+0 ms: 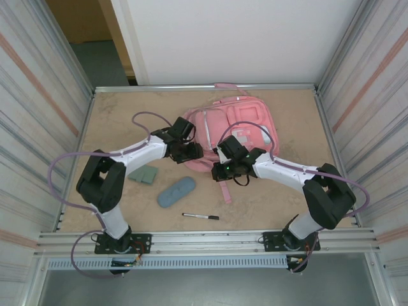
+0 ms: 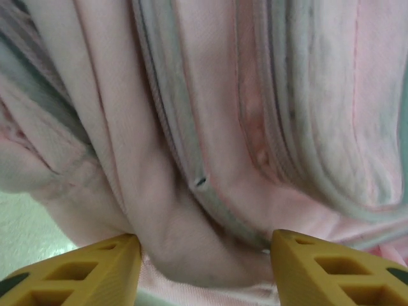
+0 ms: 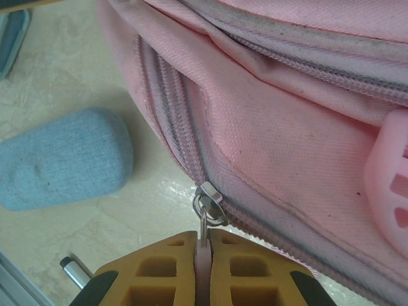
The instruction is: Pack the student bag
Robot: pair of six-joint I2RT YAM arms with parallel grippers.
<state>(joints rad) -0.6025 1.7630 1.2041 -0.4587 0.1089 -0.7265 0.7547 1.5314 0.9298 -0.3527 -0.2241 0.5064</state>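
right gripper [image 3: 203, 241] pinching the zip pull [image 3: 205, 205], left gripper [image 2: 204, 255] gaping at the fabric

the right gripper's yellow fingers are pressing flat together on the thin tab of the zip pull, at the near edge of the student bag [image 1: 220, 121]. the left gripper's fingers are standing well apart. a fold of pink cloth is bulging between them, touching or not i cannot tell. the student bag is lying flat at the middle back of the table [image 1: 287, 204], front pockets up. a blue-grey pouch [image 1: 176, 192] is lying just beside its near-left edge, a green block [image 1: 144, 174] further left — a pen [image 1: 201, 217] nearer the bases.
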